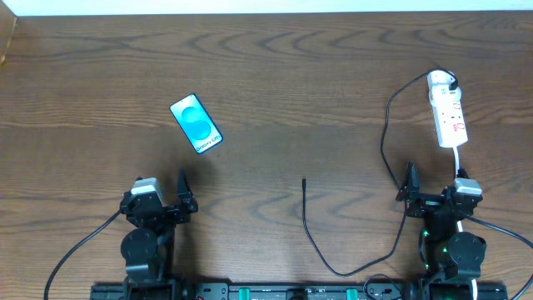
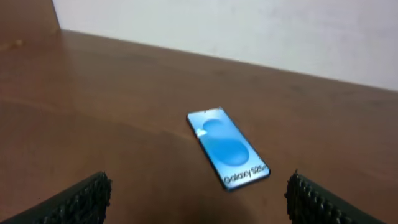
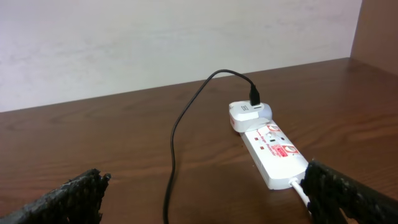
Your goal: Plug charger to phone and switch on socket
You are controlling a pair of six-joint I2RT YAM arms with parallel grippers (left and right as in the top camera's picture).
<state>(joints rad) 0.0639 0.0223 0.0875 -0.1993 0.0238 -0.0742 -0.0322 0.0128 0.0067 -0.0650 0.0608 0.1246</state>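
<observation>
The phone (image 1: pixel 196 124) lies flat at the left of the table, blue screen up; it also shows in the left wrist view (image 2: pixel 227 148), ahead of my open left gripper (image 2: pixel 199 199). The white socket strip (image 1: pixel 447 112) lies at the far right with a white plug in its far end; it shows in the right wrist view (image 3: pixel 270 147). The black charger cable (image 1: pixel 390 133) runs from that plug and loops toward the near edge, then up to its free plug tip (image 1: pixel 303 181) at table centre. My right gripper (image 3: pixel 205 196) is open and empty, near the strip's near end.
The left arm base (image 1: pixel 150 225) and right arm base (image 1: pixel 445 221) sit at the near edge. The strip's white lead (image 1: pixel 460 162) runs toward the right arm. A pale wall (image 3: pixel 155 37) borders the far table edge.
</observation>
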